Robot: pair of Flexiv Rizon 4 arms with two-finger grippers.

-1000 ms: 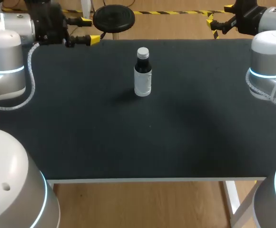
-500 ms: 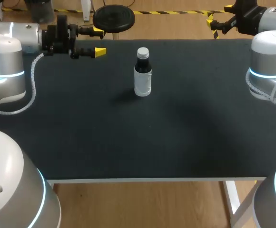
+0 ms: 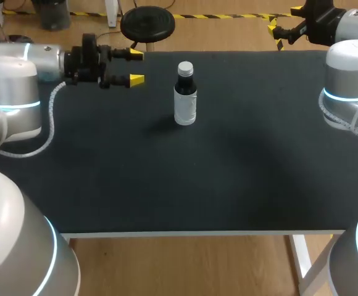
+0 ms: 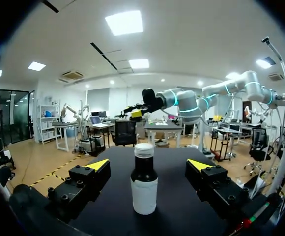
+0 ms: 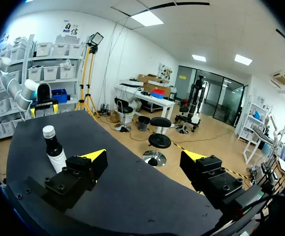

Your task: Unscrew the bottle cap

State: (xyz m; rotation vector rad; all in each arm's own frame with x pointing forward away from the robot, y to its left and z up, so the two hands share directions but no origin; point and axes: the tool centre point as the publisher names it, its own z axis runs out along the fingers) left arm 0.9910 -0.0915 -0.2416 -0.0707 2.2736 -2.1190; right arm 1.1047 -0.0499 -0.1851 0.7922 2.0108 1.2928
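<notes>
The bottle (image 3: pixel 185 102) stands upright on the table (image 3: pixel 228 185), toward 12 o'clock of its middle, cap (image 3: pixel 185 68) on. Near its 9 o'clock the left gripper (image 3: pixel 136 67) faces it, jaws spread. The right gripper (image 3: pixel 284 21) hangs well apart at 2 o'clock, jaws spread. I judge this the approach; next, the left must close on the body.

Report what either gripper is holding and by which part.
Nothing. The left gripper is open short of the bottle; the right gripper is open, empty.

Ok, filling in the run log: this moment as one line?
left hand: open, apart from dark white-labelled bottle | white screw cap: on | right hand: open, away from bottle
</notes>
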